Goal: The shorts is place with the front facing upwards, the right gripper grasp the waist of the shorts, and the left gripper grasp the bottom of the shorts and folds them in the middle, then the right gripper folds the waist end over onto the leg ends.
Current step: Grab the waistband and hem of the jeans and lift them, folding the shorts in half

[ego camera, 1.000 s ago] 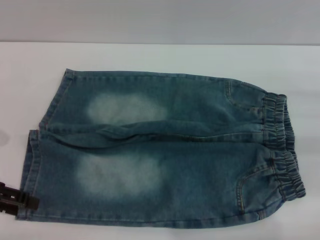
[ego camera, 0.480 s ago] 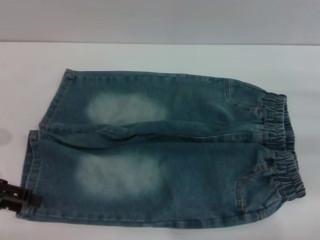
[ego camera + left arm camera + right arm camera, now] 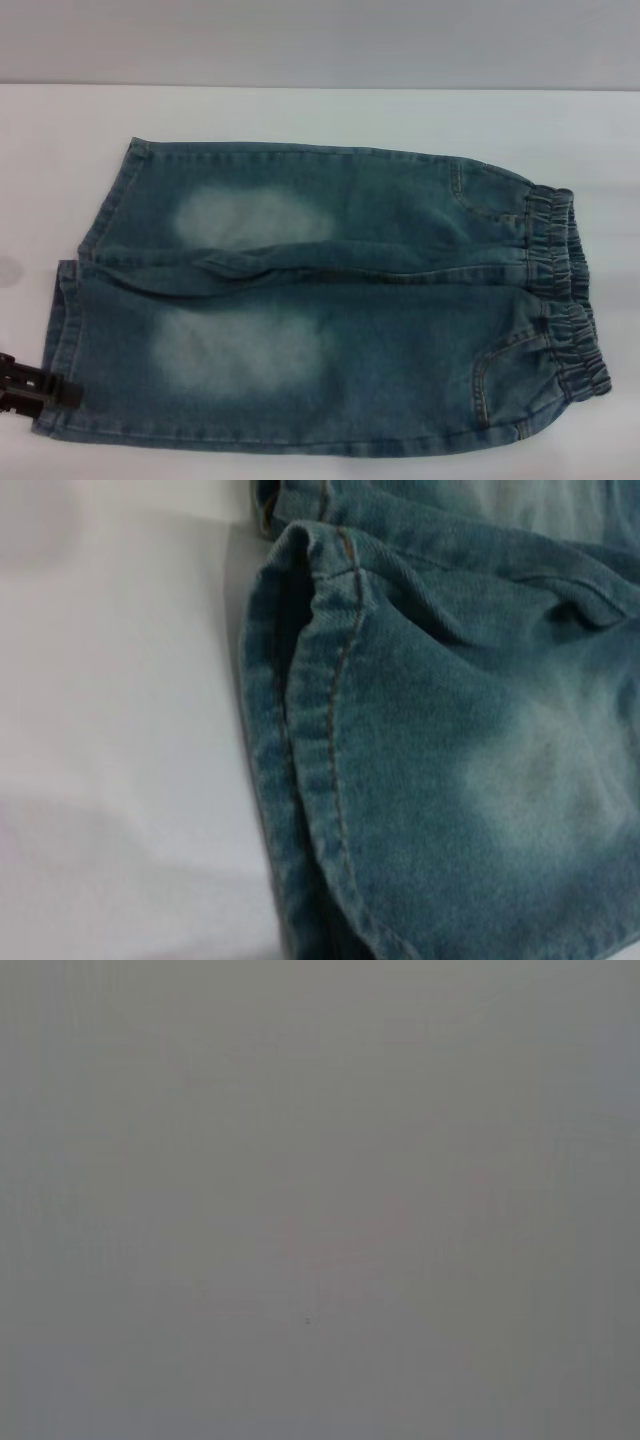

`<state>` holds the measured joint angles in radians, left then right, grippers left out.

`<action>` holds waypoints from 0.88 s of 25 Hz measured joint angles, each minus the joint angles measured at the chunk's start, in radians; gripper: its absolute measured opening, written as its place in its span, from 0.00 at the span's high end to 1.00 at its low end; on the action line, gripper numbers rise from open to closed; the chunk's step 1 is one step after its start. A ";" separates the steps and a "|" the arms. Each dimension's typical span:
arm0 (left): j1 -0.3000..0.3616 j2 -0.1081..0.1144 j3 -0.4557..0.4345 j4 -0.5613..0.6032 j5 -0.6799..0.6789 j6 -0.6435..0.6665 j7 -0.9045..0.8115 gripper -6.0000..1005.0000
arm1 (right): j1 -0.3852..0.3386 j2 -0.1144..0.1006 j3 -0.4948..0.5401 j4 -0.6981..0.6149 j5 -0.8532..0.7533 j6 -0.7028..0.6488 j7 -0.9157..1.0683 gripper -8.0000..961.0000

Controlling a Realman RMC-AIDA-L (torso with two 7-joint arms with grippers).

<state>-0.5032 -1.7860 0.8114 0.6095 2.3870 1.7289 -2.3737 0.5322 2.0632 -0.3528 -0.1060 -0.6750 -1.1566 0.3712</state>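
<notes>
Nearest us, we have our left gripper [image 3: 35, 390] at the near leg hem, at the table's [image 3: 300, 110] left edge; whether it is clenched or released we cannot tell. The shorts [image 3: 320, 300] lie flat, front up, leg ends [image 3: 70, 330] to our left and the waist [image 3: 565, 290] to our right. We judge no fold has begun: next, the hem wants a firm pinch while our unseen right gripper takes the waist. No containers appear.
</notes>
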 joint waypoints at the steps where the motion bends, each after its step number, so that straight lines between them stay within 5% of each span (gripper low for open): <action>1: 0.000 0.000 -0.001 0.000 -0.001 -0.002 0.000 0.28 | 0.000 0.000 0.000 0.000 0.000 0.000 0.000 0.46; 22: 0.004 0.001 -0.025 0.001 0.003 0.007 0.011 0.30 | 0.004 0.000 0.000 0.000 0.000 -0.001 0.000 0.46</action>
<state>-0.4995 -1.7855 0.7864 0.6100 2.3899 1.7358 -2.3627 0.5361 2.0632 -0.3528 -0.1059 -0.6750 -1.1573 0.3712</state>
